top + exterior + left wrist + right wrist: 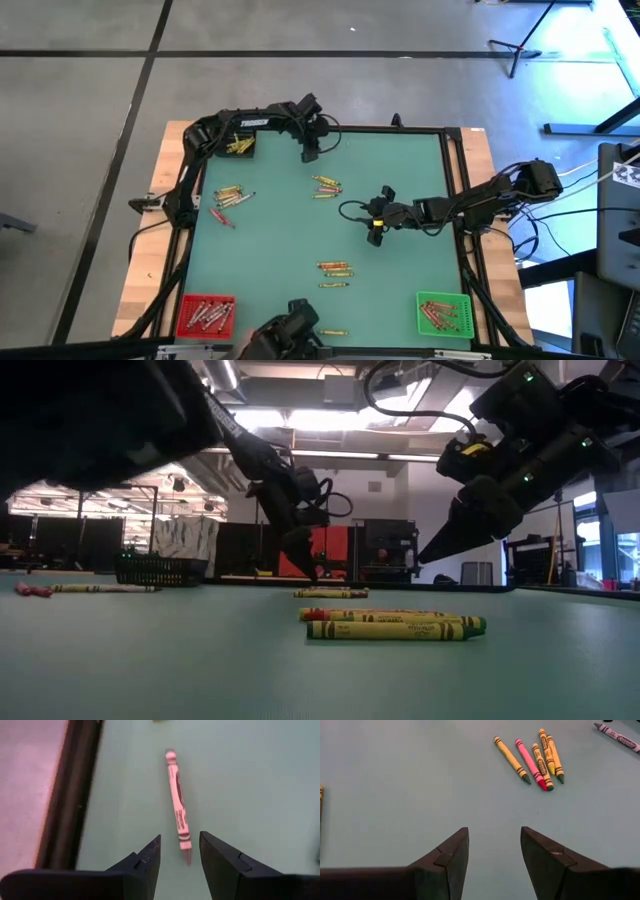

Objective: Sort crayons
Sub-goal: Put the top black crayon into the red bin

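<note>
Crayons lie in small groups on the green mat: one group at the far middle, one at the left, one nearer the front. My left gripper hangs open close over the mat near its far edge. In the left wrist view its fingers stand on either side of the tip of a single pale pink crayon that lies flat, without touching it. My right gripper hovers open above bare mat at the middle right, and the far-middle crayons lie ahead of it.
A black bin with yellow crayons stands at the far left corner. A red bin is at the near left and a green bin at the near right. The mat's black frame rail runs close beside my left gripper.
</note>
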### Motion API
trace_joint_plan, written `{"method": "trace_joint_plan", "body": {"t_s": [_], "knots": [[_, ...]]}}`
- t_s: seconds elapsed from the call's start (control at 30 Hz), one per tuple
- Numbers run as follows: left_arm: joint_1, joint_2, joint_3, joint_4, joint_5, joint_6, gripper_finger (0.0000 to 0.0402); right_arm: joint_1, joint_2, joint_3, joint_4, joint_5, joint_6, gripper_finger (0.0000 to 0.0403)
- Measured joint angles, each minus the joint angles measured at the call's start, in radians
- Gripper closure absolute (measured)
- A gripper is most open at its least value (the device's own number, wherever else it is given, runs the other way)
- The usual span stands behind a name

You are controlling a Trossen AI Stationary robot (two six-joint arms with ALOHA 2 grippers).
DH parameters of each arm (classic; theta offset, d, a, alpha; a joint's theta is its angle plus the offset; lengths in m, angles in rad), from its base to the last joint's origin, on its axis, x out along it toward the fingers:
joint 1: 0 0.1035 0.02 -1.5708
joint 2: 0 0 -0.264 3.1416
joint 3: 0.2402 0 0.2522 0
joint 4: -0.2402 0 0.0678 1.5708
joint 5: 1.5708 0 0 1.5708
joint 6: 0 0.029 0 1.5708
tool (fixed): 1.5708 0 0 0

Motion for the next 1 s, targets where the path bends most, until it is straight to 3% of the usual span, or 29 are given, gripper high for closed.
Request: {"method": "trace_joint_plan", "body": {"t_s": [0.5, 1.0], "knots": [[0.029, 0.055, 0.014, -0.021, 0.071, 0.037, 0.0288, 0.0, 0.0, 0.0, 0.024, 0.027, -0.013, 0.0227], [0.023, 0.056, 0.015, -0.029, 0.087, 0.053, 0.0395, 0.0, 0.0, 0.0, 0.052, 0.04, -0.039, 0.0227]]}}
